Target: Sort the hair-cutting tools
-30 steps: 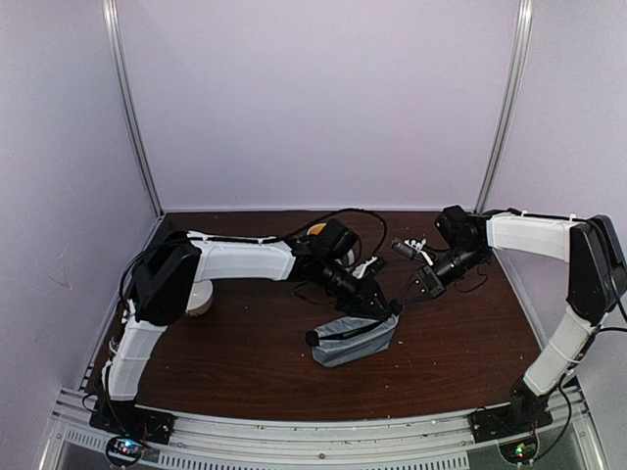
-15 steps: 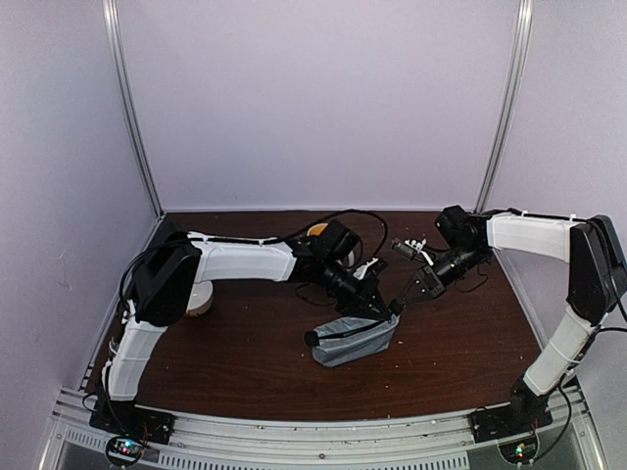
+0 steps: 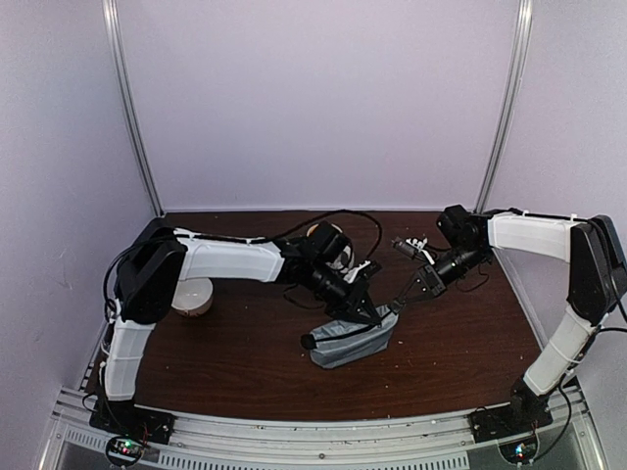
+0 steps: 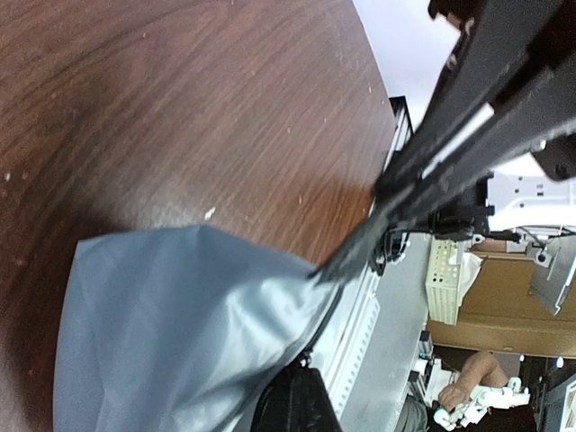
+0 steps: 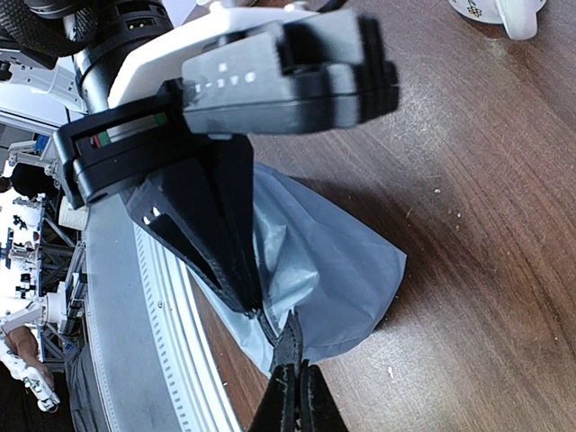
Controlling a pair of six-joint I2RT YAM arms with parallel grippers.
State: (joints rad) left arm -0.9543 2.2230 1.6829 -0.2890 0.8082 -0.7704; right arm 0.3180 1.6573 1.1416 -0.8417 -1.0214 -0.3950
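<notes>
The grey zip pouch (image 3: 343, 341) lies mid-table with both grippers meeting at its right end. My left gripper (image 3: 380, 315) is shut on the pouch's zip pull; in the left wrist view its fingertips show at the bottom, on the zip. My right gripper (image 5: 295, 369) is shut on the pouch's (image 5: 333, 261) right corner, just beside the left gripper (image 5: 252, 301). The small dark and pale parts at the right wrist are the arm's own camera and mount.
A white bowl (image 3: 191, 297) sits at the left by the left arm's elbow. A patterned mug (image 5: 499, 11) stands behind the left wrist. Black cables loop over the table's back. The metal rail (image 3: 313, 431) runs along the near edge.
My left gripper has closed on the pouch's zip pull. The left arm's elbow has swung left and the pouch has shifted slightly left. The right gripper has held its grip.
</notes>
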